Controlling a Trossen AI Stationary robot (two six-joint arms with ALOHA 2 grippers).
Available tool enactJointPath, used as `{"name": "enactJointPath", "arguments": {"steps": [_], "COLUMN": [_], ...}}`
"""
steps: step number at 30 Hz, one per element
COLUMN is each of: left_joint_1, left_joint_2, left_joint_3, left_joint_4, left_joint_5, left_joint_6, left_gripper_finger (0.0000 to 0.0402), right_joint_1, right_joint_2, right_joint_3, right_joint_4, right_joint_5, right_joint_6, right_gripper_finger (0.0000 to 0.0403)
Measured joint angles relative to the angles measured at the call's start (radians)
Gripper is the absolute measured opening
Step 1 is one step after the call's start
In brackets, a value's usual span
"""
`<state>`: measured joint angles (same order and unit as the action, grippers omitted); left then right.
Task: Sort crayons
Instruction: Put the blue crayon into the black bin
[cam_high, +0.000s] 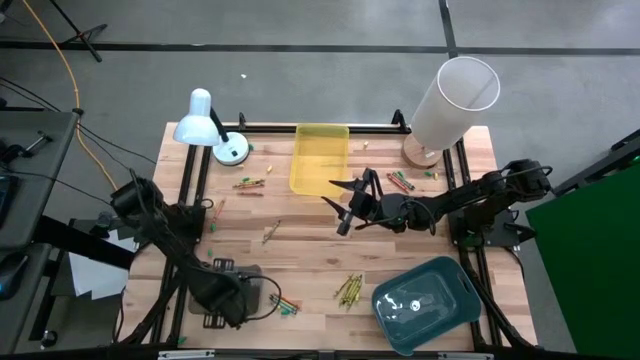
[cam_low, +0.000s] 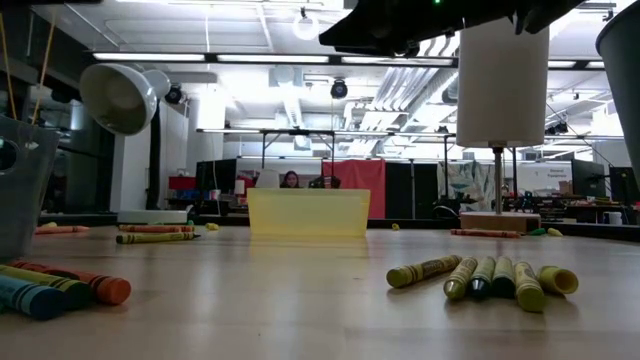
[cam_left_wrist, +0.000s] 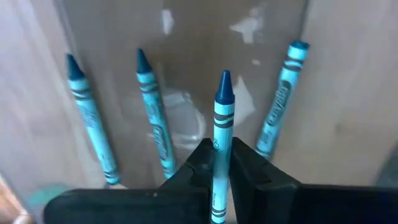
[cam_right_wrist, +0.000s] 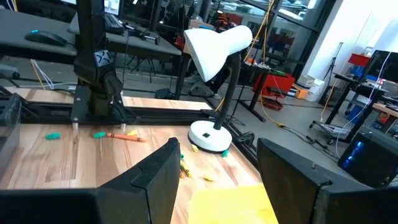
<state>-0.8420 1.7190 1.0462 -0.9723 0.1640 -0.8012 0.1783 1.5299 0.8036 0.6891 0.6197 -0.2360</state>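
1. The left gripper (cam_left_wrist: 221, 163) has its jaws nearly closed on a blue crayon (cam_left_wrist: 222, 127); the stick runs lengthwise between the fingers, its tip pointing out ahead of them
2. Three more blue crayons (cam_left_wrist: 155, 121) lie in the grey tray (cam_left_wrist: 205, 37) under the jaws, two to one side, one to the other
3. The right gripper (cam_right_wrist: 217, 177) stands half open, holding nothing, above the yellow tray (cam_high: 320, 157)
4. Other crayons lie on the table: an olive-yellow cluster (cam_high: 349, 289), a mixed cluster (cam_high: 284, 303) by the left gripper
5. Judged: light, stiff, waxy, brittle, prone to roll; pinch mid-length across the paper wrap, gently
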Motion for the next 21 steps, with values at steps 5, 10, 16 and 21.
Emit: {"name": "enactJointPath", "arguments": {"steps": [5,10,16,21], "left_joint_1": [0.034,0.057,0.104,0.126], "left_joint_2": [-0.007,-0.052,-0.196,-0.401], "left_joint_3": [0.001,0.001,0.061,0.079], "left_joint_4": [0.0,0.0,-0.123,-0.076], "left_joint_5": [0.098,0.114,0.05,-0.413], "left_joint_6": [0.001,0.002,0.017,0.113], "left_gripper_finger": [0.0069,0.0121,0.0149,0.0143], "right_joint_1": [0.0,0.0,0.001,0.002], "right_joint_2": [0.0,0.0,0.0,0.0], "right_joint_3": [0.0,0.0,0.0,0.0], "right_joint_4": [0.001,0.0,0.003,0.003], "right_joint_5": [0.0,0.0,-0.001,-0.061], "right_joint_6": [0.0,0.0,0.002,0.022], "right_gripper_finger": [0.0206,0.0206,0.0206,0.0206]}}
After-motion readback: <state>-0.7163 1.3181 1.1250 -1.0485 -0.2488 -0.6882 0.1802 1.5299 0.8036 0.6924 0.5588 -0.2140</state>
